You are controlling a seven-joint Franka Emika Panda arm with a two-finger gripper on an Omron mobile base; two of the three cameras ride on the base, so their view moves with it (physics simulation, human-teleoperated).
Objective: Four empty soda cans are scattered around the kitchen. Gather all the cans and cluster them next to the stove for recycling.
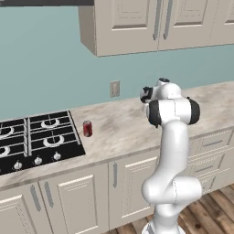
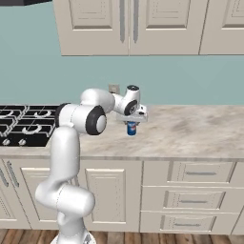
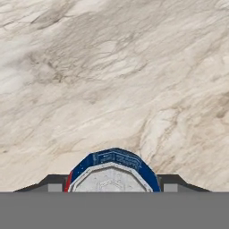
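The small blue cylindrical soda can with a silver top [image 2: 131, 128] stands upright on the pale marble-look counter [image 2: 200, 128], well to the right of the flat black four-burner gas stove [image 1: 32, 139]. The gripper [image 2: 132, 120] hangs straight over it, and in the hand view the can's top [image 3: 112, 172] sits between the two dark finger tips. They flank its sides closely, but whether they already press on it I cannot tell. An empty can is likely light, thin-walled and smooth, so it would dent under hard squeezing; the mid-body, gripped across its width, seems the safest hold. A small red soda can [image 1: 87, 129] stands just beside the stove's right edge.
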